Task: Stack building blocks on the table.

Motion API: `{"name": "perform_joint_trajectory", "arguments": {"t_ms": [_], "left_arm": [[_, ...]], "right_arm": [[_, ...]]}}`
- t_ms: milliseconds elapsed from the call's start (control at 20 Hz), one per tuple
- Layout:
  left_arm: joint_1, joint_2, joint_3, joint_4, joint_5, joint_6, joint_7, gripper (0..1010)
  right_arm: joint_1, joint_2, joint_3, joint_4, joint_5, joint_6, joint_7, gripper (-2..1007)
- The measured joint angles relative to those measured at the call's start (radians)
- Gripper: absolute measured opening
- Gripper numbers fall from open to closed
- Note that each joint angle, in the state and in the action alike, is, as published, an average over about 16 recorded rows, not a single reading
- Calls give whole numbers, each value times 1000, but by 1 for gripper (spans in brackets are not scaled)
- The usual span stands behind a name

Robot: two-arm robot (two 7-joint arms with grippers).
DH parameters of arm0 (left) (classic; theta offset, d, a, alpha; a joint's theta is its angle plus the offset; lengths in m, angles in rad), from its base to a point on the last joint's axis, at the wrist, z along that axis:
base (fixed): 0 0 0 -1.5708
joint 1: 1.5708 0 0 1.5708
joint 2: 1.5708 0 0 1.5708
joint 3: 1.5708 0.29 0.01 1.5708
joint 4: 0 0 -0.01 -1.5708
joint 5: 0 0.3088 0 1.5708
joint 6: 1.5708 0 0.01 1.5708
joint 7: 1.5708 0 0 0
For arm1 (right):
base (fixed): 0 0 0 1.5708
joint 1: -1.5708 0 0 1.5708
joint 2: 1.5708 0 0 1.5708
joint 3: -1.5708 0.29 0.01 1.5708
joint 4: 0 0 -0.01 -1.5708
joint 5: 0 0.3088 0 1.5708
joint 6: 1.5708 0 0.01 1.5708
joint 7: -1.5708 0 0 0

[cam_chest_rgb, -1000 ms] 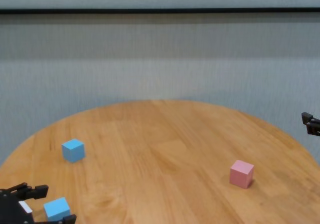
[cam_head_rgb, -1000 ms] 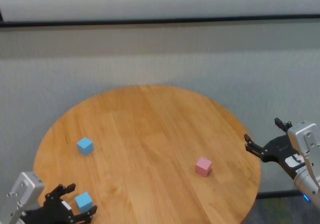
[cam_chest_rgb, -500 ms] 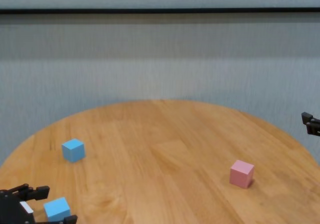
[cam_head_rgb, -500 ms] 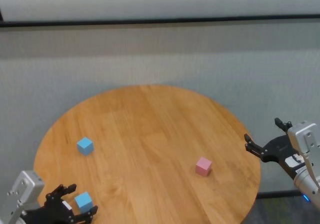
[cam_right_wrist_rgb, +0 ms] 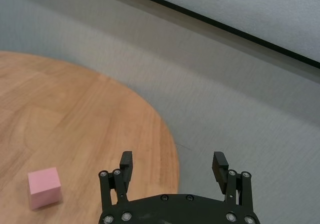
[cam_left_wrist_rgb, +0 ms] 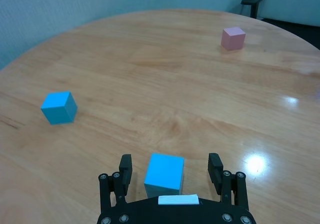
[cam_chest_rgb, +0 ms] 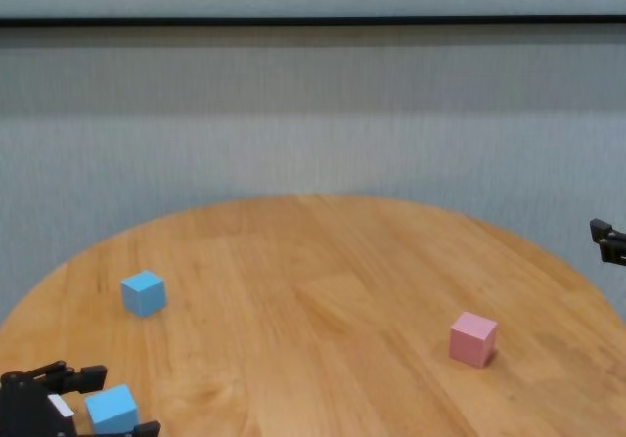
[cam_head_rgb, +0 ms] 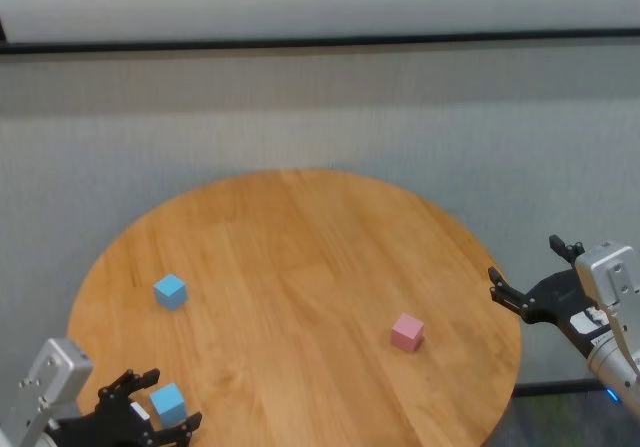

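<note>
On the round wooden table [cam_head_rgb: 300,257] lie three building blocks. The near light blue block [cam_head_rgb: 167,403] [cam_left_wrist_rgb: 164,174] [cam_chest_rgb: 111,408] sits at the near left edge, between the fingers of my left gripper [cam_head_rgb: 170,399] [cam_left_wrist_rgb: 170,162] [cam_chest_rgb: 119,398]. That gripper is open, with gaps on both sides of the block. The second light blue block [cam_head_rgb: 170,290] [cam_left_wrist_rgb: 59,107] [cam_chest_rgb: 143,292] rests farther back on the left. On the right stands the pink block [cam_head_rgb: 407,332] [cam_left_wrist_rgb: 233,37] [cam_right_wrist_rgb: 44,187] [cam_chest_rgb: 473,338]. My right gripper [cam_head_rgb: 525,259] [cam_right_wrist_rgb: 172,158] hangs open beyond the table's right edge, empty.
A grey wall with a dark horizontal strip [cam_head_rgb: 320,42] runs behind the table. A dark chair [cam_left_wrist_rgb: 254,1] shows past the far rim in the left wrist view. The table's right rim [cam_right_wrist_rgb: 172,149] curves just under my right gripper.
My left gripper has barely moved around the near blue block. The blocks and the right arm have not moved.
</note>
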Motion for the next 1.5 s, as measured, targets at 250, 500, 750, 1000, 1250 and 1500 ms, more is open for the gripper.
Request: {"name": "perform_joint_trajectory", "arguments": {"t_ms": [250,500,750,1000,1250,1500], "left_arm": [[-2,-6,1,4,1,8,-4,1000],[-4,-10,4,9,6,15,-4,1000],[-6,-12,7,12,11,20,-3,996],[-8,-13,9,12,15,24,-2,961],[-9,-13,10,12,16,25,-2,882],[-9,-14,8,12,15,25,-2,748]], "right_arm": [[0,0,0,0,0,0,0,1005],[0,0,0,0,0,0,0,1005],[0,0,0,0,0,0,0,1005],[0,0,0,0,0,0,0,1005],[0,0,0,0,0,0,0,1005],[0,0,0,0,0,0,0,1005]]}}
